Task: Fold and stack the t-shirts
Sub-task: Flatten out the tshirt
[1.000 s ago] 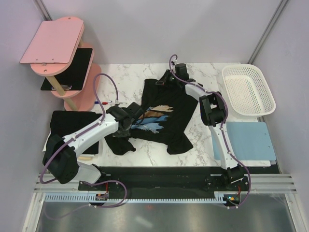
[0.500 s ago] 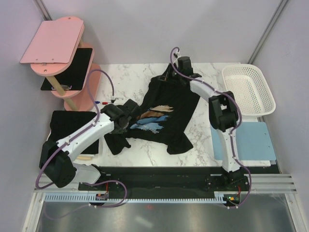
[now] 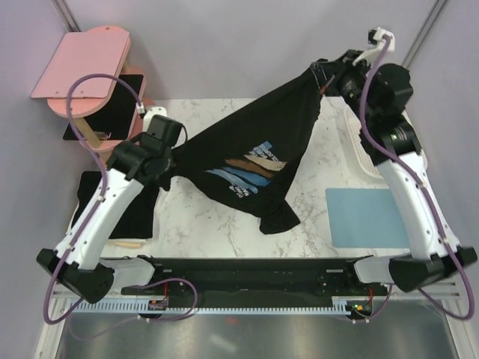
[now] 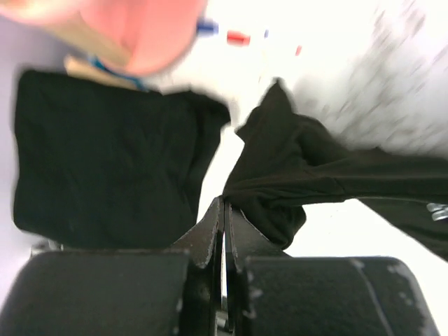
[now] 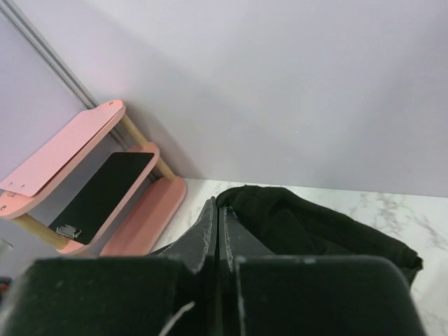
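A black t-shirt (image 3: 251,153) with blue, white and tan streaks hangs stretched in the air between both grippers. Its lower end (image 3: 277,218) droops to the marble table. My left gripper (image 3: 174,159) is shut on the shirt's left edge; in the left wrist view the gripper (image 4: 225,201) pinches bunched black fabric (image 4: 301,175). My right gripper (image 3: 323,75) is raised high at the back right, shut on the shirt's other edge. The right wrist view shows that gripper (image 5: 218,207) holding cloth (image 5: 308,227). A second black t-shirt (image 3: 112,202) lies flat at the table's left, partly under the left arm.
A pink three-tier shelf (image 3: 82,63) stands at the back left with a black board (image 3: 116,105) on its middle tier. A light blue mat (image 3: 367,217) lies at the right. A white basket (image 3: 359,146) is mostly hidden behind the right arm. A wooden stick (image 3: 129,244) lies near the left front.
Both arms have risen and spread apart, lifting the printed shirt off the table. The right gripper closed on the shirt's far edge and carried it up to the back right.
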Tool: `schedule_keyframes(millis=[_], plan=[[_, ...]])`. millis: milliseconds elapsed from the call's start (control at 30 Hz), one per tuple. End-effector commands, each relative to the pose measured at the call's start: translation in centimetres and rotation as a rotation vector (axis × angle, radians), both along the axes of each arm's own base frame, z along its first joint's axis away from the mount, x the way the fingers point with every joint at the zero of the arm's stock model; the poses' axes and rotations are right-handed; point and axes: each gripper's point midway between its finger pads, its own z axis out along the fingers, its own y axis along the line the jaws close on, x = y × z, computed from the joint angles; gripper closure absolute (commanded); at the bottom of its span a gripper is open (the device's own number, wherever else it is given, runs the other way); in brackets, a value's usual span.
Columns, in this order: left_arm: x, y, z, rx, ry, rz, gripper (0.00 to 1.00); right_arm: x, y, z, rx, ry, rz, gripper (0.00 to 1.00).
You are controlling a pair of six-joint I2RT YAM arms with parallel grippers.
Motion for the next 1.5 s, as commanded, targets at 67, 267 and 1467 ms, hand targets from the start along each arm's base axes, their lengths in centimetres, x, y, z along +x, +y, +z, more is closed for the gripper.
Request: schedule_keyframes(millis=[67,267,1467], plan=[[-0.9,3.0,10.9,0.052,-0.225,-0.036,0.98,-7.9,-6.3,3.2,-0.064,-0.051,-0.212,1.00],[-3.3,3.5,19.1,-0.067,-0.436,-0.058,0.98,-15.8,-8.0,7.2,-0.016,-0.157,-0.189,1.00],[-5.5,-0.3,33.1,-0.290,-0.857,-0.357,0.98,-21.7,-9.0,10.0,-0.001,-0.277,-0.158,1.00]])
